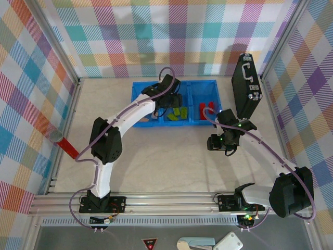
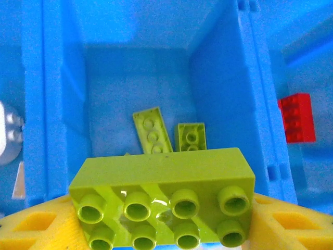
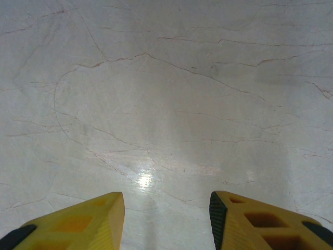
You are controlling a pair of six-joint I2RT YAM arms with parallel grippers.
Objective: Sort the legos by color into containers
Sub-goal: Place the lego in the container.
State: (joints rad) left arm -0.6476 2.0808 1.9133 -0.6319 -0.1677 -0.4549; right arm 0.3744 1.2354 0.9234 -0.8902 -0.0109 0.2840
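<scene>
Brick (image 2: 161, 177) of lime green, studs toward the lens, is sitting between the yellow fingers (image 2: 36, 229) of the left gripper (image 2: 164, 224), which is clamping it by its two ends so that it hangs level. In the left wrist view it is filling the lower middle of the frame, and directly above it in the picture the middle compartment (image 2: 130, 78) of the blue tray (image 1: 140, 84) is lying open, with three green bricks (image 2: 152, 130) resting on its floor. That is likely why the gripper is hovering here: like is going with like, and a drop from this spot looks set to land inside the walls. At right of frame a red brick (image 2: 296, 117) is lying in the next compartment.

The right gripper (image 3: 166, 219) is waiting over bare table (image 3: 166, 78) at lower right of the overhead view — its jaws are standing apart and gripping nothing, and it is keeping well out of the left arm's way.
</scene>
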